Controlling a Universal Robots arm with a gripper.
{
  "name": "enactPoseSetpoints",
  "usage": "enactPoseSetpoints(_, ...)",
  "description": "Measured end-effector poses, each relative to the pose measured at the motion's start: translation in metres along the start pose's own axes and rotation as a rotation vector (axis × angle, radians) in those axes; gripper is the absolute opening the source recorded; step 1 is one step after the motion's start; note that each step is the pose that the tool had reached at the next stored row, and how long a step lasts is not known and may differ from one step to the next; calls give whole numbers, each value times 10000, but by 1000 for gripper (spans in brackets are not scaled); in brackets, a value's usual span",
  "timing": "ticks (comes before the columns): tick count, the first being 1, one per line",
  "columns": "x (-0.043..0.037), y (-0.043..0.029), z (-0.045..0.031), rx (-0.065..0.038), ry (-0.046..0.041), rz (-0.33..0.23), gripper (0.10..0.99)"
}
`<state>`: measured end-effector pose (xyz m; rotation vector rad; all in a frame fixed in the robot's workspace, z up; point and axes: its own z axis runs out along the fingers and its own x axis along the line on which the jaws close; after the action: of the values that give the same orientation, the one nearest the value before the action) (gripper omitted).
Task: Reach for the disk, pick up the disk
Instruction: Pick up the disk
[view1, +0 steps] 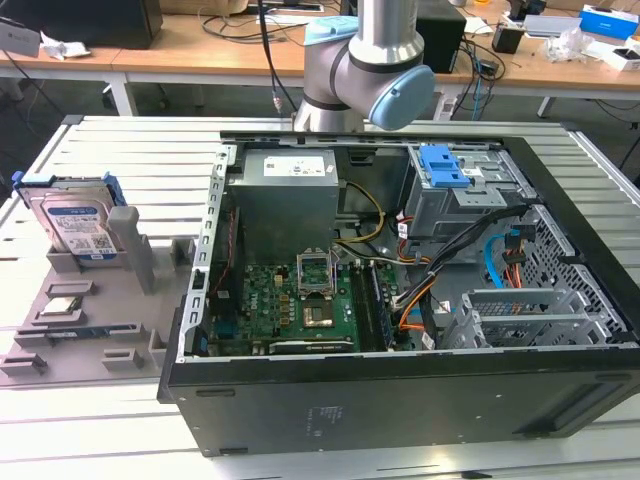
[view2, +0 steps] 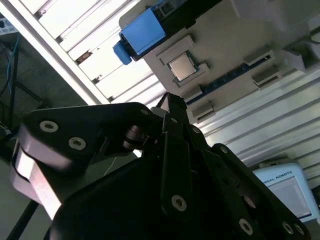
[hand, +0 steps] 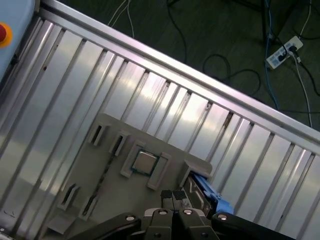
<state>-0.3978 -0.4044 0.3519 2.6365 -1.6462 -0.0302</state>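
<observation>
Reaching is judged to be the step in hand; nothing is grasped yet. The disk (view1: 72, 225) is seen standing upright on edge in a slot of the grey holder (view1: 125, 300), at the exterior view's left. The holder is set on the slatted table (view1: 60, 440), just left of the open computer case (view1: 400, 400), and the disk's label is turned toward the near side. The arm (view1: 365, 70) is seen at the far side, behind the case. In both wrist views the tool (hand: 172, 196) is shown well above the holder. Its jaws are brought together, tips touching or nearly so, and nothing is held or touched. A blue edge (hand: 209, 189), taken to be the disk's frame, is seen close by the tool tips in the first wrist view. The small silvery chip (hand: 145, 162) is seated in its pocket just beside it. For the pickup it is judged that the jaws must be opened wider than the disk is thick. The tool must also be lined up over the disk's top edge, one finger to each flat face, and lowered without the holder's posts being struck.
</observation>
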Motion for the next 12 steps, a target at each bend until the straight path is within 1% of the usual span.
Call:
enactPoseSetpoints(2,0,0,-1,-7,-4,327,106)
enactPoseSetpoints(3,0,0,0,-10,-7,587,106)
enactPoseSetpoints(4,0,0,0,-11,-10,704,106)
enactPoseSetpoints(7,0,0,1,-16,-31,1436,106)
enactPoseSetpoints(12,0,0,1,-19,-59,2243,106)
